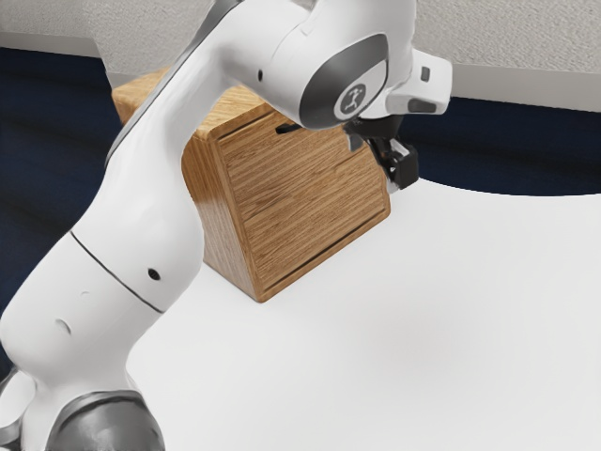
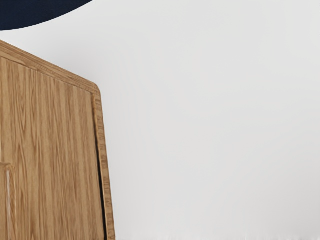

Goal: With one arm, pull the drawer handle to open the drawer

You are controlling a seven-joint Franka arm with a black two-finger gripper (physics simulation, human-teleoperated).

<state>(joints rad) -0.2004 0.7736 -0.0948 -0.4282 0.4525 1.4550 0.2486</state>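
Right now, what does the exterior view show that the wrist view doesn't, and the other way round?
Exterior view: the white arm, its gripper beside the wooden cabinet at its upper corner on the exterior view's right, and the wall behind. Wrist view: a close look at the cabinet front's corner, with a dark seam running along its edge and a pale strip on the front that I cannot identify. Shared: the cabinet, the white table and the dark blue floor.

No text, number or brand name can be read. One small white emblem [image 1: 355,97] is carried on the grey joint cap [image 1: 326,83] of the arm [image 1: 164,188].
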